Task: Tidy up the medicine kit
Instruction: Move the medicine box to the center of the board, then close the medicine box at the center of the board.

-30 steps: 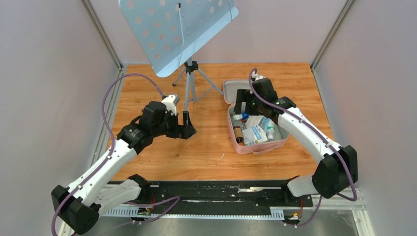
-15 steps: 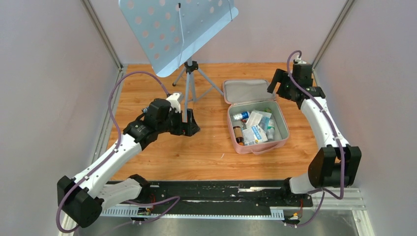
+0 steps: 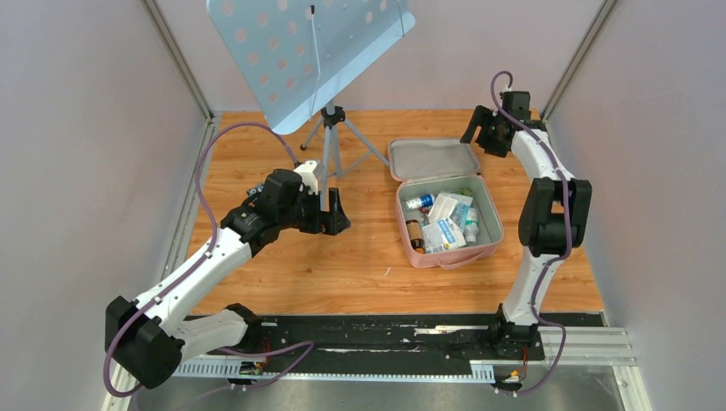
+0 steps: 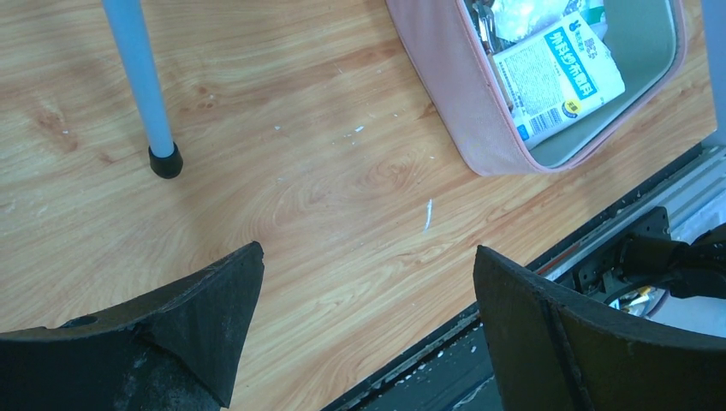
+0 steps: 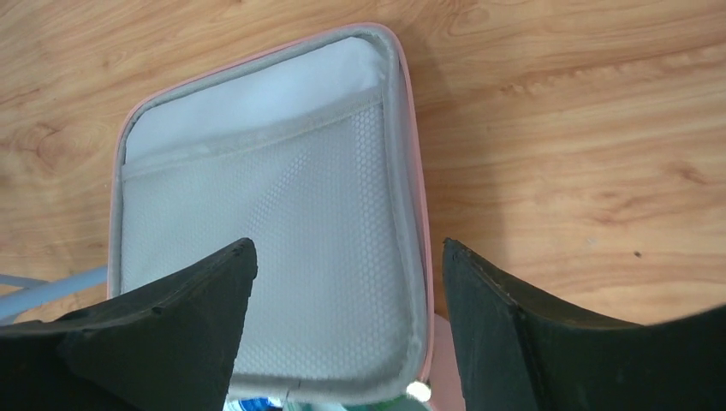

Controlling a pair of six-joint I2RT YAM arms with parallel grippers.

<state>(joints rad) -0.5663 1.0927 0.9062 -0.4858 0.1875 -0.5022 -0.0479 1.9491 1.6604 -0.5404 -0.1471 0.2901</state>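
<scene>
The pink medicine kit lies open on the wooden table, right of centre. Its grey mesh lid is folded back flat towards the far side. The tray holds several blue-white packets and small bottles. My right gripper hovers open just past the lid's far right corner. In the right wrist view the lid lies below my right gripper, and nothing is held. My left gripper stands open over bare wood left of the kit. The left wrist view shows my left gripper empty and the kit's pink wall at upper right.
A music stand with a perforated blue-grey plate stands on a tripod at the back centre. One of its legs ends close to my left gripper. Grey walls close off both sides. A black rail runs along the near edge.
My right arm has moved away from above the kit and swung back to the far right, beyond the lid, its jaws a little narrower. My left arm edged slightly rightward.
</scene>
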